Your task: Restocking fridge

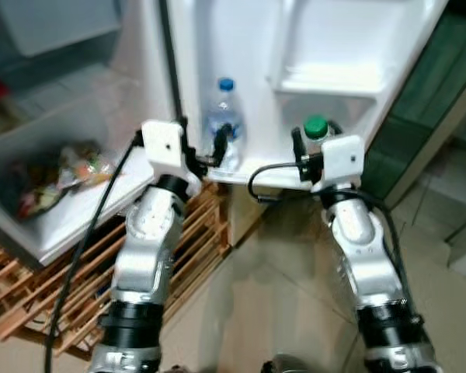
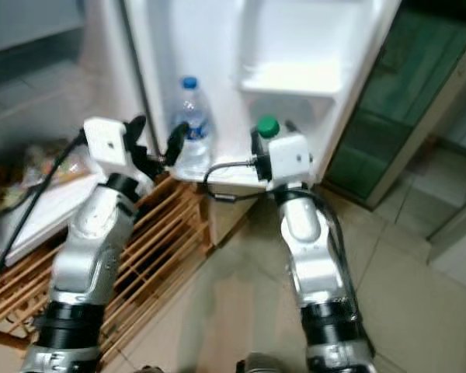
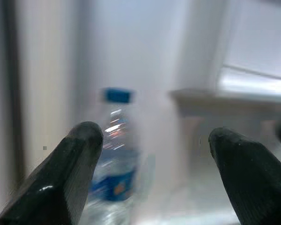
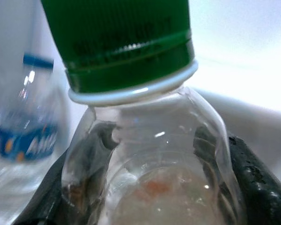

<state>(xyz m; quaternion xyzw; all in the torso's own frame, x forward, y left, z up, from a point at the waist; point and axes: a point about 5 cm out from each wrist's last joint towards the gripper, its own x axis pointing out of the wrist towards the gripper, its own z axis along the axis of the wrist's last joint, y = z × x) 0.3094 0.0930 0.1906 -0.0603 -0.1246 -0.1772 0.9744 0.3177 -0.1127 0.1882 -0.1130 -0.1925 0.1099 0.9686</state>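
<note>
The right gripper (image 2: pixel 266 149) is squeezing the green-capped bottle (image 4: pixel 150 136) (standing upright) just above the door shelf (image 1: pixel 241 177) — the spread-apart left gripper (image 1: pixel 204 144) is facing 1 blue-capped bottle (image 1: pixel 224 124).

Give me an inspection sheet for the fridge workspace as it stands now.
Surface: white door shelf at the bottom of the open fridge door.
Job's things: blue-cap bottle upright on the shelf; green-cap bottle upright over the shelf's right part.
Clutter: food packets in the fridge drawer at the left.
Grippers: left gripper open, near the blue-cap bottle and apart from it; right gripper shut on the green-cap bottle below its neck.
Cables: black cable looping from the right wrist; another along the left arm.
Surroundings: wooden slat rack below the fridge, tiled floor.
</note>
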